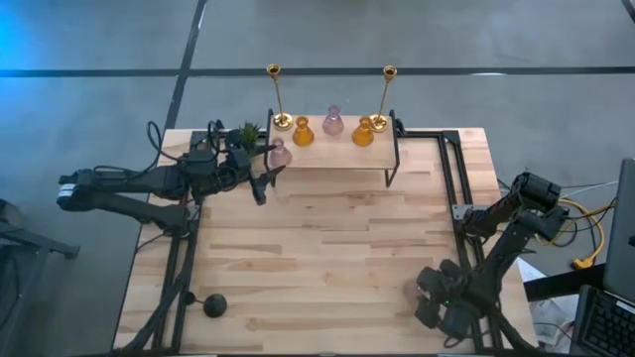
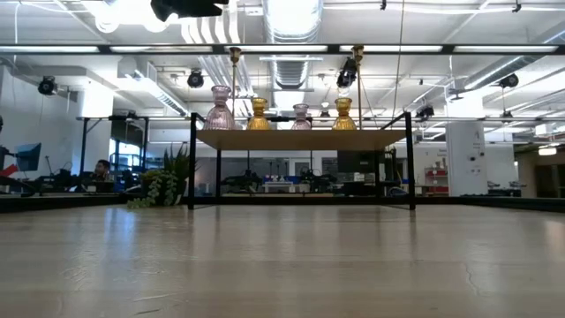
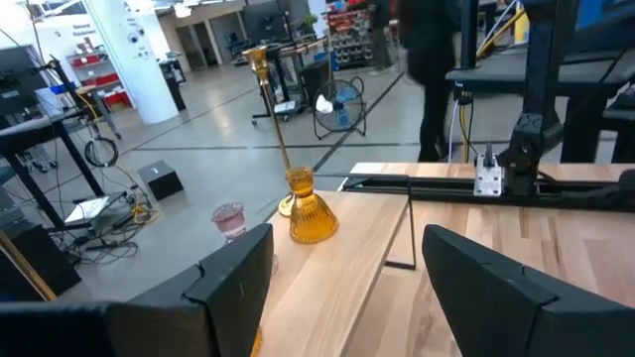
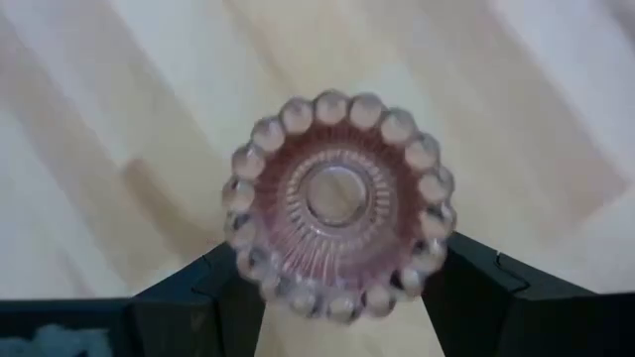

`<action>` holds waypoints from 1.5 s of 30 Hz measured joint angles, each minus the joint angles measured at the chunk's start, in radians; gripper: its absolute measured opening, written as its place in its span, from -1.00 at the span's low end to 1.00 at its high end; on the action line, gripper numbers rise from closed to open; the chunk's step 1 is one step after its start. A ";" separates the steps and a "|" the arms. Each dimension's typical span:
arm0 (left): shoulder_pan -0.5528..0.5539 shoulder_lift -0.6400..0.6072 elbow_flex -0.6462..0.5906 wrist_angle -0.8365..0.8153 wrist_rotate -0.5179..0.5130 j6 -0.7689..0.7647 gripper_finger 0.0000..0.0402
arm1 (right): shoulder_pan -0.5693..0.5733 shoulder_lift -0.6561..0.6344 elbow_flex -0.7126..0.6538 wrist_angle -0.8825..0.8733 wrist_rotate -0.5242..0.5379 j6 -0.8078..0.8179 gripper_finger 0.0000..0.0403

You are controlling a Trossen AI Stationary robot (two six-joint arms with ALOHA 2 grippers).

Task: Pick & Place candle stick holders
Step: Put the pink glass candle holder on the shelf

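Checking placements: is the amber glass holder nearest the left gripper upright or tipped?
Upright. The amber glass holder stands on its wide base on the shelf, neck up, beyond the open left gripper.

two brass candlesticks (image 1: 278, 97), two amber holders (image 1: 303, 131) and two pink ones (image 1: 332, 121) are ranged on a shelf (image 1: 337, 157) at the tabletop's (image 1: 327, 258) far edge; a black holder (image 1: 214, 305) is seen near the front left corner.

Holders (image 1: 332, 127) on shelf (image 1: 337, 156), table's (image 1: 327, 258) rear
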 joint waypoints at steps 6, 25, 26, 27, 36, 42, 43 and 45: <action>0.000 0.000 0.000 -0.026 0.001 -0.006 0.31 | -0.046 0.000 -0.019 0.003 0.121 -0.056 0.09; 0.000 -0.001 0.000 -0.028 0.004 -0.008 0.31 | -0.070 -0.002 -0.061 0.027 0.317 -0.044 0.09; 0.000 -0.001 0.000 -0.027 0.004 -0.008 0.31 | -0.069 -0.003 -0.061 0.038 0.317 -0.044 0.09; 0.000 -0.001 0.000 -0.027 0.004 -0.008 0.31 | -0.069 -0.003 -0.060 0.043 0.317 -0.044 0.09; 0.000 -0.001 0.000 -0.023 0.004 -0.008 0.31 | -0.063 0.002 -0.063 0.045 0.333 -0.047 -0.09; 0.000 -0.001 0.000 -0.024 0.003 -0.008 0.31 | -0.063 0.002 -0.066 0.045 0.341 -0.050 -0.29; 0.000 -0.001 0.000 -0.024 0.003 -0.008 0.31 | -0.065 0.002 -0.066 0.046 0.346 -0.050 -0.29; 0.000 -0.001 0.000 -0.024 0.003 -0.009 0.31 | -0.070 0.002 -0.066 0.045 0.366 -0.050 -0.29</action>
